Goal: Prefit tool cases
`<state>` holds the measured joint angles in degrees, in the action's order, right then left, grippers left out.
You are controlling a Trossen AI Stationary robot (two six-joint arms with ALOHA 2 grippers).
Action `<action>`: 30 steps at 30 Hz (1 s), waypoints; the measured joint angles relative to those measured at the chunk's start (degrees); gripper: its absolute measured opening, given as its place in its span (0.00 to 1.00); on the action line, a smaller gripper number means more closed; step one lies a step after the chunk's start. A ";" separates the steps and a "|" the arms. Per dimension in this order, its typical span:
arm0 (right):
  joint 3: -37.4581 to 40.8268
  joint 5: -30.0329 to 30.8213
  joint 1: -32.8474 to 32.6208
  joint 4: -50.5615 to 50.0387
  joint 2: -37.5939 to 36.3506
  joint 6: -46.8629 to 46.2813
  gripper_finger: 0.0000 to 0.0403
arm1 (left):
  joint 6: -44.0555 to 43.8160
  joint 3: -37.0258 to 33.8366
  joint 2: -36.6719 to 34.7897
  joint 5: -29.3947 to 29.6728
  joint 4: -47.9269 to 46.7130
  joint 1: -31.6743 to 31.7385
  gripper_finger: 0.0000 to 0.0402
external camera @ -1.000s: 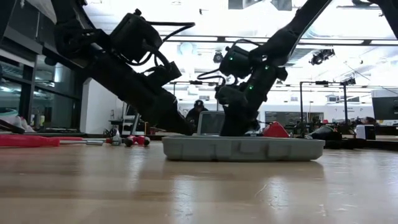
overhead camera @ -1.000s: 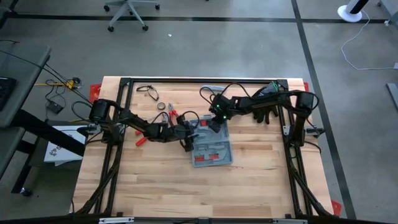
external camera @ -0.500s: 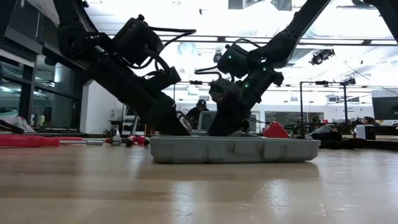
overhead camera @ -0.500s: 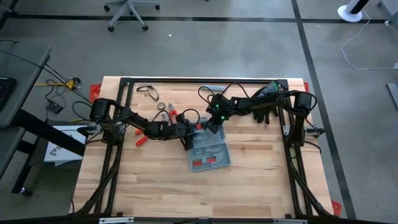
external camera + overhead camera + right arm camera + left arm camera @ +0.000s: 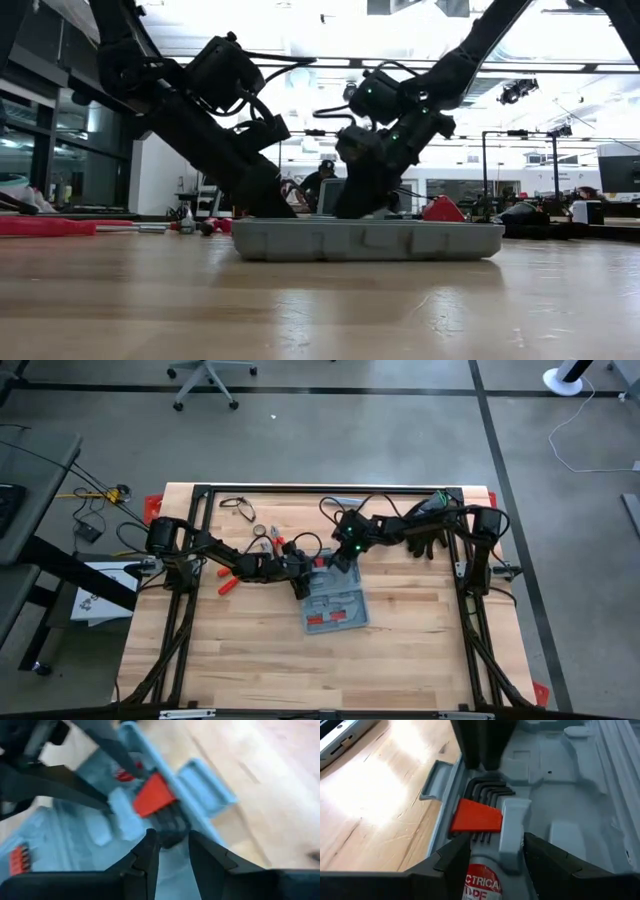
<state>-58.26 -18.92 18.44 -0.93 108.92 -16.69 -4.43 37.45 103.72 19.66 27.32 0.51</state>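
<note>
Both grippers crowding tool case (image 5: 337, 608) far edge w/ loose tools (image 5: 262, 536) behind; near-side table (image 5: 300, 670) bare.

Both arms matte black, chunky boxy links with rounded joint housings. Black cables loop loosely off the forearms and wrists on each side, visible in the high and low views. Right arm has small green LEDs lit on the wrist housing. Left hand (image 5: 492, 857): two black fingers with flat, angular, tapering inner faces, plain plastic finish. Right hand (image 5: 172, 852): same pattern, two dark wedge-shaped fingers on a black crossbar. Each arm base sits on a black tube frame running along the surface edges, with red pieces at the frame corners. No legible markings or visible screws on either arm.
</note>
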 joint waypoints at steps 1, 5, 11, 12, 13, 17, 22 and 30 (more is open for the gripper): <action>0.00 -0.08 0.20 -0.22 0.00 0.00 0.25 | 0.00 0.00 0.00 0.00 -0.11 0.00 0.43; -0.02 0.16 0.33 -1.16 -0.04 -0.39 0.25 | 0.02 0.00 0.00 0.12 -0.09 0.02 0.43; -0.02 0.52 0.33 -1.56 -0.04 -0.42 0.25 | 0.04 0.00 0.00 0.33 -0.08 0.02 0.43; -0.04 0.52 0.33 -1.51 -0.04 -0.42 0.25 | 0.04 0.00 0.00 0.33 -0.07 0.02 0.43; -0.07 0.52 0.33 -1.45 -0.04 -0.42 0.25 | 0.07 0.00 0.00 0.33 -0.06 0.05 0.43; -0.07 0.52 0.25 -1.44 -0.07 -0.40 0.25 | 0.05 0.00 0.00 -0.37 -0.03 0.88 0.43; -0.14 0.89 -0.73 -3.27 -0.17 0.30 0.25 | 0.61 0.00 -0.57 -0.76 -0.35 0.93 0.43; -0.13 0.48 -0.50 -3.21 -0.17 1.09 0.25 | 4.20 0.04 -6.51 0.76 -2.27 -2.23 0.37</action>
<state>-58.39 -18.44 17.94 -4.14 108.75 -15.59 -0.23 37.50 97.22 20.42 25.05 -1.71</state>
